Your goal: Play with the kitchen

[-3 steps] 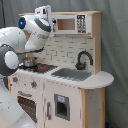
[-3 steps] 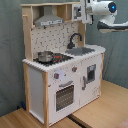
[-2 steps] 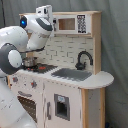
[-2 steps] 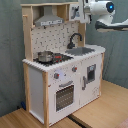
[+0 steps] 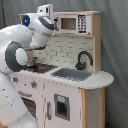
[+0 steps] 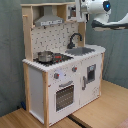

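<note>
Arm (image 5: 22,47) links were seen bent high over the kitchen (image 6: 60,75), the wrist raised to the upper shelf beside the microwave (image 5: 72,22) in the first exterior view. The gripper (image 6: 79,11) was seen at the top of the second exterior view, by the shelf's edge; whether its fingers were apart or together could not be told. The kitchen was stood on a wooden floor (image 6: 100,110) before a grey curtain (image 5: 117,50). A pot (image 6: 45,56) was set on the hob, the faucet (image 6: 75,39) behind the sink (image 6: 82,50). The arm's base was cut off.
</note>
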{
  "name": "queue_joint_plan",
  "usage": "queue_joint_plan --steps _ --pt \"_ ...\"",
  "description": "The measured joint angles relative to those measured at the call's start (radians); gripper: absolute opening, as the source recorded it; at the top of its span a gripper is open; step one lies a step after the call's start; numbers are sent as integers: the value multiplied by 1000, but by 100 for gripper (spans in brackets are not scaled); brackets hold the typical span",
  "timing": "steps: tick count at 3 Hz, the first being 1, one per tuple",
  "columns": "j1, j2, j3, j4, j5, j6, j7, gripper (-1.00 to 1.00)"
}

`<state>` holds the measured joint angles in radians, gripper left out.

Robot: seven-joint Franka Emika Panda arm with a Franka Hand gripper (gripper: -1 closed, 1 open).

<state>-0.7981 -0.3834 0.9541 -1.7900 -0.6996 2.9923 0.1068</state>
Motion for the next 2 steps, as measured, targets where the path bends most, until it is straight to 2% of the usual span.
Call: queue_joint_plan --steps 1,2 --pt "-36 -77 44 32 0 0 8 -100" --pt "-36 -100 45 29 0 0 12 -100"
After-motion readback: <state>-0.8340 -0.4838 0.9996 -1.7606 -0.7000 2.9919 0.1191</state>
